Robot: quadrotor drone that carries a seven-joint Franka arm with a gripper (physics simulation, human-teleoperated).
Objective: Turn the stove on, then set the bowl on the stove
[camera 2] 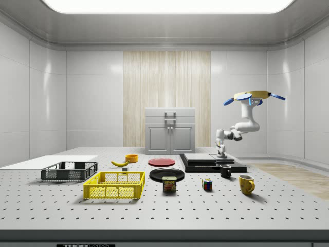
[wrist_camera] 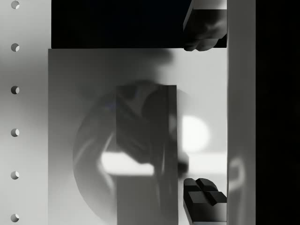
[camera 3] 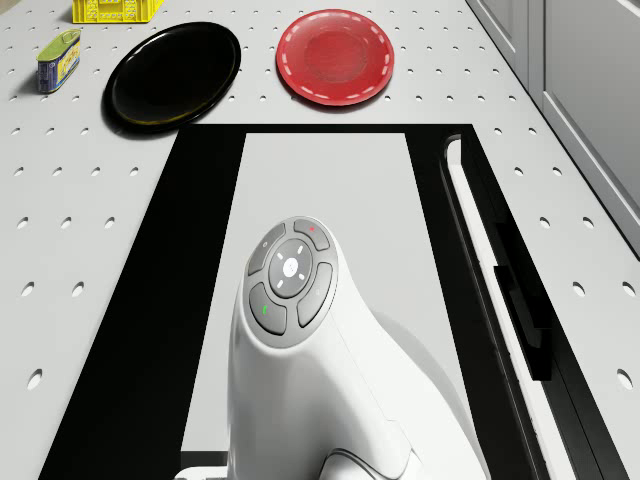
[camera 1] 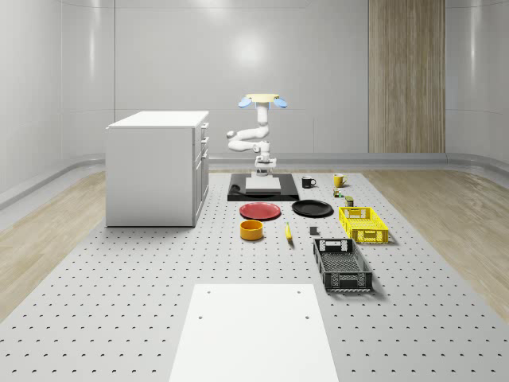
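The white panel (camera 1: 253, 333) lies nearest on the tabletop (camera 1: 119, 270) in the whole-scene view. Behind it, to that view's right, sit the black crate (camera 1: 342, 265) and the yellow crate (camera 1: 363, 224). The orange bowl (camera 1: 251, 230) stands on the tabletop in front of the red plate (camera 1: 260, 211), with the banana (camera 1: 288, 232) just to its right in that view; the black plate (camera 1: 312, 208) lies beside the red one. The bowl is well apart from the fingers (wrist_camera: 204, 28), nearer the camera than the stove (camera 1: 235, 191) and not on it.

The gripper (camera 1: 263, 169) hangs low over the stove's pale top, pointing down. In the wrist view its two dark fingers are apart, with nothing between them but the stove's surface. The arm (camera 3: 300, 350) bends up from there to the drone (camera 1: 263, 100), which hovers above the stove. The white cabinet (camera 1: 157, 167) stands to the whole-scene view's left, and two mugs (camera 1: 308, 182) sit right of the stove.
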